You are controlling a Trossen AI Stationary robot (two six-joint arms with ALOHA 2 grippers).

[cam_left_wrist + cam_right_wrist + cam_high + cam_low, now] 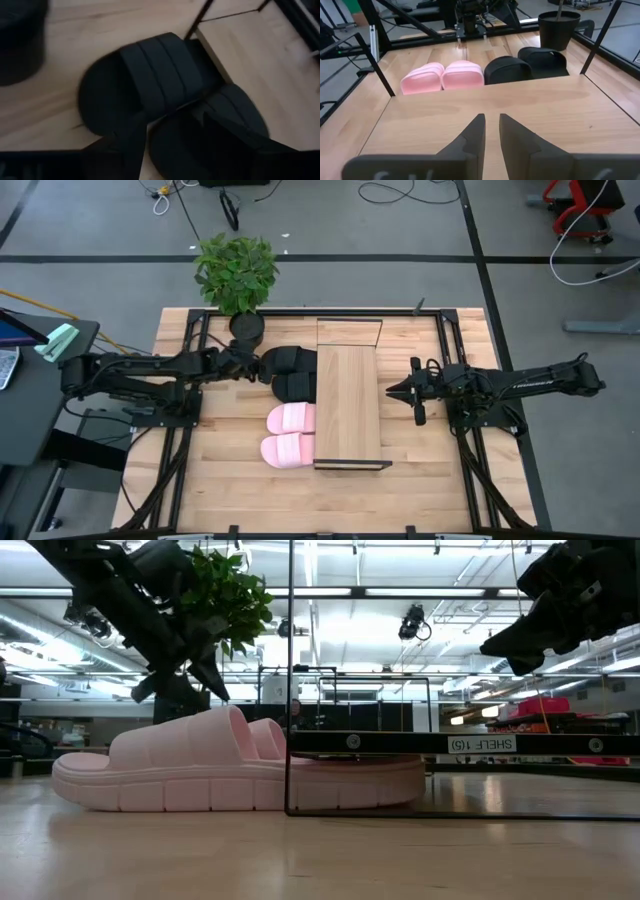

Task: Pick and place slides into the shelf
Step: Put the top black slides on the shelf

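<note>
High view shows the counter (200,470) carrying the shelf (348,405), its top board bare. All four slides sit tucked against its left edge: two black slides (290,372) behind, two pink slides (290,434) nearer. Left gripper (252,366) hovers at the black pair, fingers spread, holding nothing. Right gripper (392,391) waits across the shelf, fingers nearly together and empty. I judge the left gripper is reaching for a black slide; next, close on it.

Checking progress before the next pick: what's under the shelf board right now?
All four slides poke out from under the shelf on its left side: two black, two pink. The board covers their heel ends and anything farther under it.
</note>
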